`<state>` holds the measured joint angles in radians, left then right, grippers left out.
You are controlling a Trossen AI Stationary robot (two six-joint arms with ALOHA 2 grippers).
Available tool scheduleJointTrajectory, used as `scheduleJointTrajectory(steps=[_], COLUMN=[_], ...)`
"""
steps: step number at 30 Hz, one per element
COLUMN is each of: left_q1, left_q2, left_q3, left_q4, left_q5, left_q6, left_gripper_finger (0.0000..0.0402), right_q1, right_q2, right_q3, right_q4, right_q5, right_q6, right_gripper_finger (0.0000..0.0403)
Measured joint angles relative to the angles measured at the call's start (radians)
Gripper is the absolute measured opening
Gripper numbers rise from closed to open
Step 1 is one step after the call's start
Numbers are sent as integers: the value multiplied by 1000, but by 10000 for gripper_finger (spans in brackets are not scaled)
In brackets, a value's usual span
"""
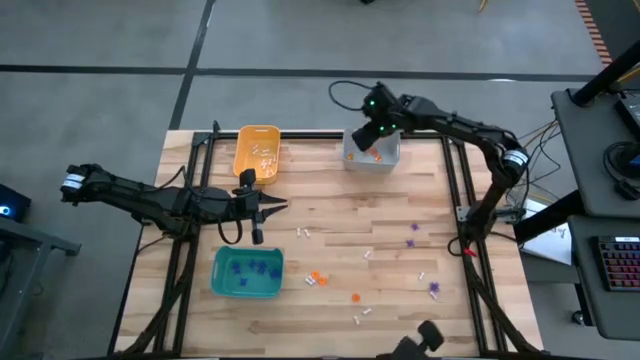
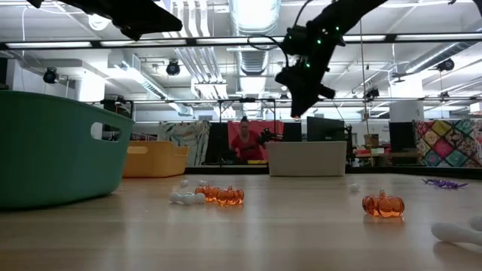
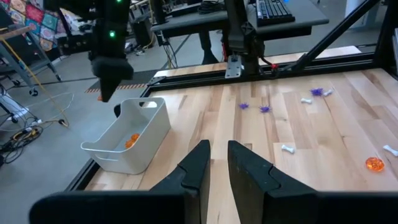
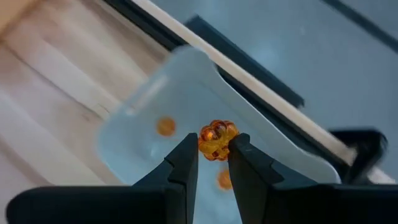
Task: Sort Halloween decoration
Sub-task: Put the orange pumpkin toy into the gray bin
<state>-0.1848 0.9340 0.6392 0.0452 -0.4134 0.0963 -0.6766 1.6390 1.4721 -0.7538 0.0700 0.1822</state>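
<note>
The right gripper (image 4: 212, 163) is up over the grey bin (image 1: 372, 152) at the far edge of the table (image 1: 330, 210), and it's pinching one orange pumpkin (image 4: 217, 139) between its fingertips, a glossy, lumpy, see-through little thing. It hangs clear above the bin's rim, not touching the walls. Two more orange pieces (image 4: 165, 126) already sit on the bin's smooth pale floor.

The left gripper (image 1: 275, 207) sits left of centre, above bare wood between the yellow bin (image 1: 256, 152) and the teal bin (image 1: 247, 272), fingers drawn close with only a thin slit between them and nothing in it.

The middle of the butcher-block top is pretty open. Black metal rails run along the far edge and down both sides, so the bins are boxed in there. All three bins are smooth plastic with rounded corners and cut-out handles.

Loose stuff is scattered across the right and near half:
- orange pumpkins (image 1: 317, 279) near the teal bin, another (image 2: 382, 205) closer to the near edge
- spiky purple ones (image 1: 413, 235) toward the right side
- small white bone-ish bits (image 1: 304, 232) around the centre

The teal bin holds purple pieces (image 1: 262, 269), and the yellow one has white ones (image 1: 262, 152).
</note>
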Motion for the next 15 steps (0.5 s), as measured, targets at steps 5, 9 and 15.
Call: scheduleJointTrajectory(steps=[5,9,15], left_q1=[0,0,0], left_q2=[0,0,0], left_q3=[0,0,0], left_q4=[0,0,0], left_q5=[-34,-50,-49], left_q6=[0,0,0], left_gripper_finger=[39,39,39], right_q1=[-33,-33,-33], right_q2=[0,18,75], right_q3=[-16,-18,-18], right_q4=[-63,-91,-121], right_q5=[-6,-50,-78], right_q6=[-10,-84,-534], right_gripper_finger=[75,79,71])
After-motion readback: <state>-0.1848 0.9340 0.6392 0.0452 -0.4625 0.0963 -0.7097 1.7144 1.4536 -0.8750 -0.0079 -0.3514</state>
